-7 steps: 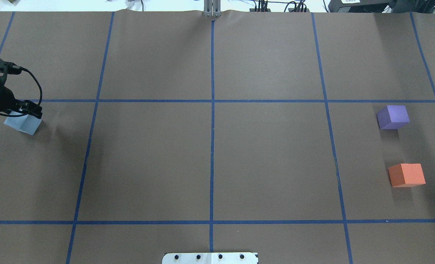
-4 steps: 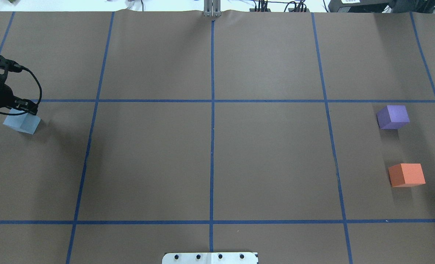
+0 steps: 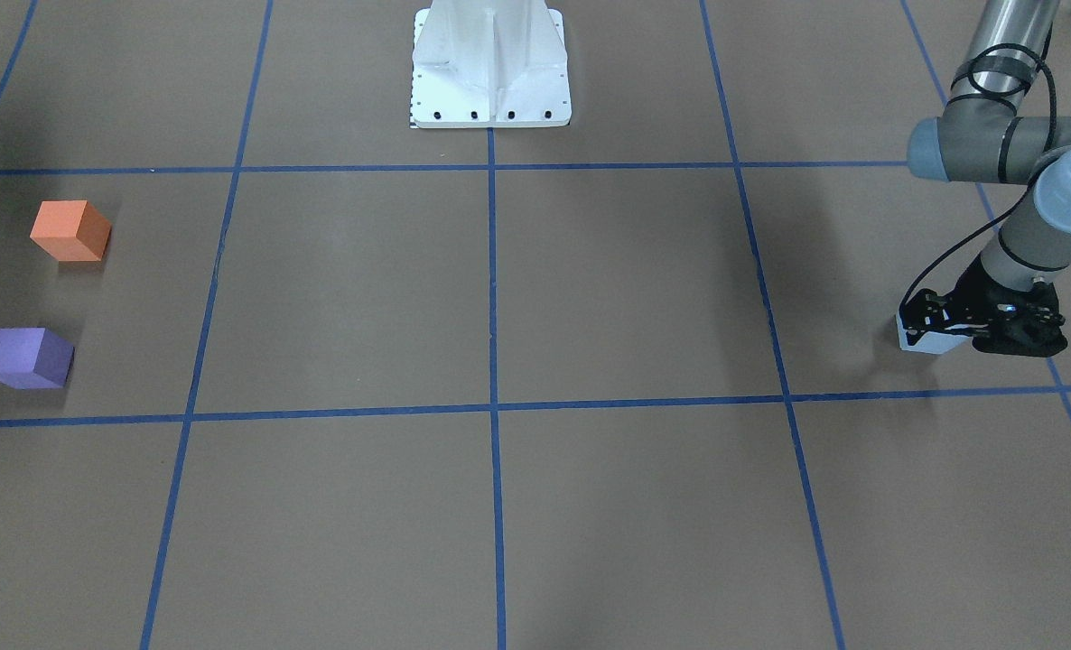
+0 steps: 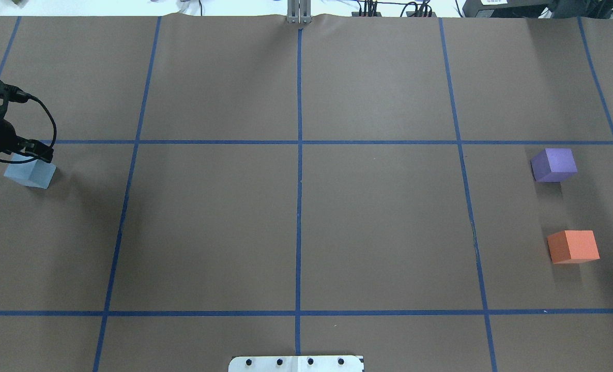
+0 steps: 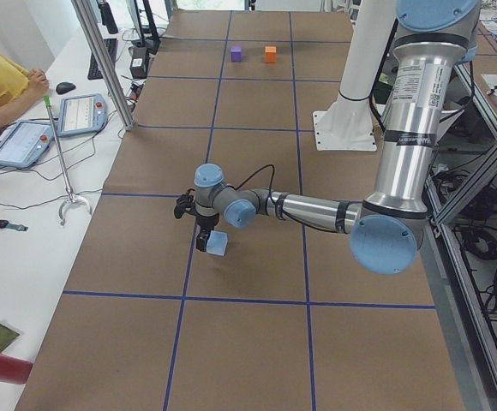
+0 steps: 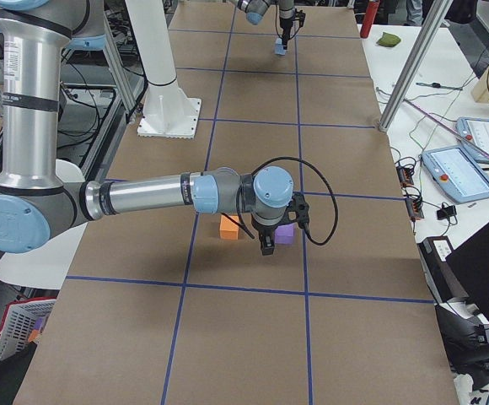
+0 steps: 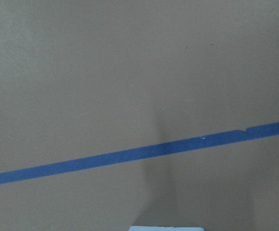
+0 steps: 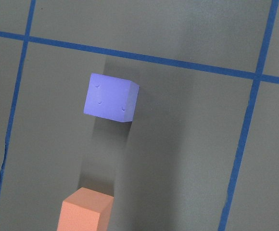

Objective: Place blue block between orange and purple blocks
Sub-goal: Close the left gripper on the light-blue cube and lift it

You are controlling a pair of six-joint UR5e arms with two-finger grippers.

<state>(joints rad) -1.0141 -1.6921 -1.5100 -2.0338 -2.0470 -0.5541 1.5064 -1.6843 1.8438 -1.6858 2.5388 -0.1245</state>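
The light blue block [image 4: 30,174] is at the table's far left, under my left gripper [image 4: 33,154]. The gripper is open above the block, which also shows in the front-facing view [image 3: 917,339], the exterior left view [image 5: 218,245] and as a sliver in the left wrist view [image 7: 166,228]. The purple block [image 4: 554,164] and the orange block [image 4: 573,246] sit at the far right with a gap between them. My right gripper [image 6: 268,245] hovers over them and shows open in the exterior right view. The right wrist view shows the purple block [image 8: 109,97] and the orange block [image 8: 85,211].
The robot's white base plate [image 3: 490,72] is at the table's near middle edge. Blue tape lines divide the brown table [image 4: 379,222]. Tablets [image 5: 81,113] and a metal pole [image 5: 103,64] stand beyond the far edge, by an operator.
My left gripper has shifted slightly left and away from the robot, and the blue block has moved with it. The purple and orange blocks have not moved.
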